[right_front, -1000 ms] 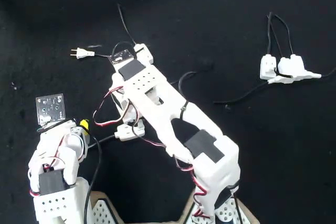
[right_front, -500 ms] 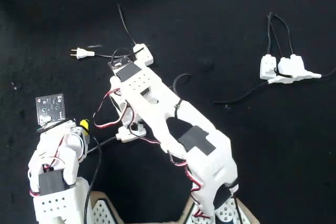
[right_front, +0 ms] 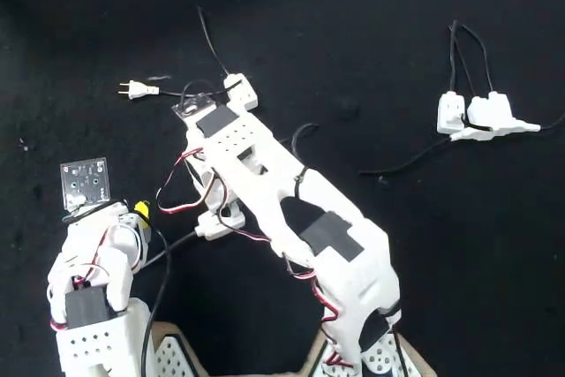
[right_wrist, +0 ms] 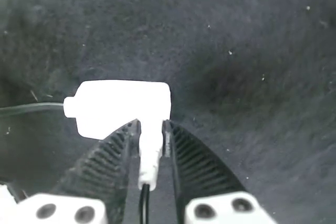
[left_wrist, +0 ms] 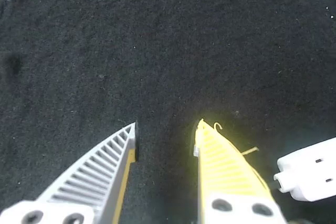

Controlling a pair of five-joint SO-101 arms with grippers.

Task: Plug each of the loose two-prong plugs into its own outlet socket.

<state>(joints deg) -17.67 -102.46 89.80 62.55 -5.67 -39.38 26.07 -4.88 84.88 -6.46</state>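
While the left hand [left_wrist: 165,127] hangs with jaws apart over the black tabletop [right_front: 397,33], a loose plug [right_front: 134,89] lies farther out; the right hand [right_wrist: 151,124] is clamped on a second plug [right_wrist: 150,150] touching a white outlet socket [right_wrist: 121,103].

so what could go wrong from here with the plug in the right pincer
The right pincer is shut on a narrow plug at the white socket; the plug might twist or slip under pushing. Nothing braces that socket: the left pincer hangs open over bare cloth, so the socket may slide away.
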